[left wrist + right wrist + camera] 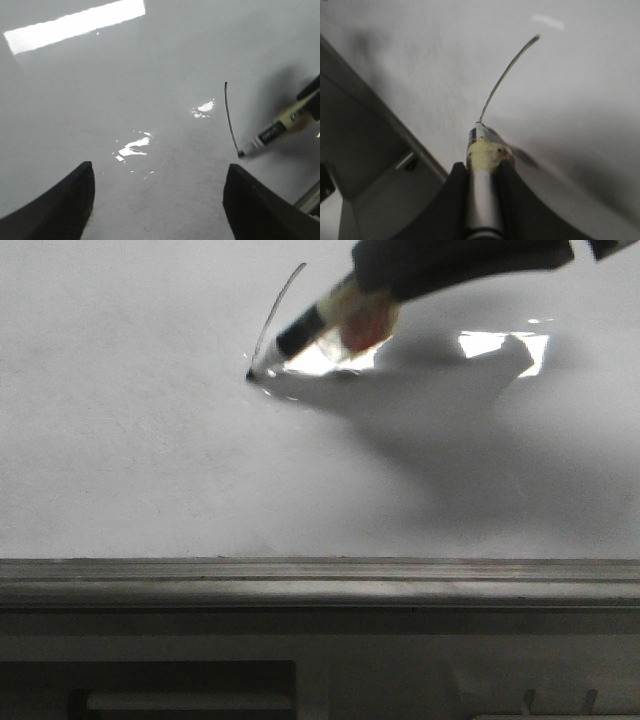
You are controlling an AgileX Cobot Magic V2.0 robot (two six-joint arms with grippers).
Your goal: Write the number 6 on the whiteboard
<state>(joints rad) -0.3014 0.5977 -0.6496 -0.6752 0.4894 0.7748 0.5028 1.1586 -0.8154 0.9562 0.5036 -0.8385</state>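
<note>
The whiteboard [150, 460] lies flat and glossy white. On it is one thin black curved stroke [272, 315], the only part of the number 6 that shows; there is no loop or tick. My right gripper [368, 298] is shut on a marker [312, 330] with yellowish tape, and the marker tip touches the board at the stroke's near end. The right wrist view shows the stroke [507, 75], the marker [481, 150] and the gripper [482, 172]. My left gripper [157, 200] is open and empty above bare board, to the left of the stroke [229, 117] and the marker [272, 134].
A grey metal ledge [320, 582] runs along the board's near edge, and it also shows in the right wrist view [365, 130]. Bright light reflections [500, 345] and the arm's shadow lie on the board beside the marker.
</note>
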